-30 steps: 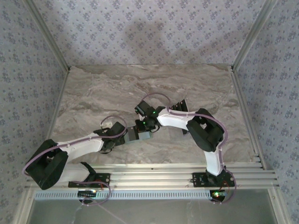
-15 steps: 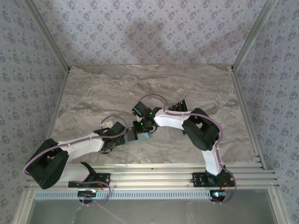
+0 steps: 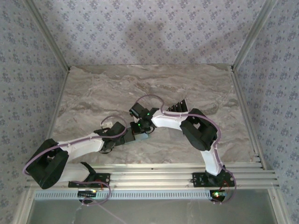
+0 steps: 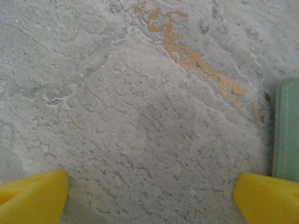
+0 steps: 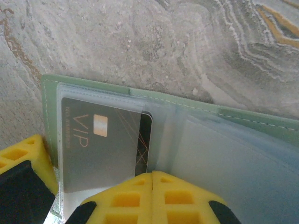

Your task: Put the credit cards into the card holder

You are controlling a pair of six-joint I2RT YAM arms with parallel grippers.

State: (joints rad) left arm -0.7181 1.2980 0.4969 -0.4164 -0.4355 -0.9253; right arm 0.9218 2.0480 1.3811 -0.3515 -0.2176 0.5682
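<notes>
Top view: both arms are reaching in toward the middle of the marble desk (image 3: pixel 103 88), their wrists nearly meeting there. The right wrist is hanging over the card holder (image 5: pixel 88 85), so little of the holder can be made out from above.

Right wrist view:
- The sage-green holder is lying open and flat on the desk, with its clear plastic sleeves facing up.
- One dark grey credit card (image 5: pixel 100 154) marked "VIP" is sitting inside the left sleeve. The sleeves to its right are looking empty and glossy.
- The right jaws are standing fully closed, the yellow fingertips (image 5: pixel 128 198) pressed together at the near edge of the sleeves.
- Whether they are pinching a film of plastic cannot be told. No card is showing between them.
- Another yellow fingertip (image 5: pixel 21 156) is sitting just beside the holder's left edge.

Left wrist view:
- The left jaws are standing wide open, one yellow fingertip (image 4: pixel 32 196) in each lower corner.
- Bare marble with an orange vein (image 4: pixel 187 51) is lying between them, and nothing is in their hold.
- The holder's green stitched edge is showing at the right, just beside the right-hand fingertip.

Top view again: a small fan of dark credit cards (image 3: pixel 180 105) is lying on the desk just beyond the right forearm, apart from the holder.
</notes>
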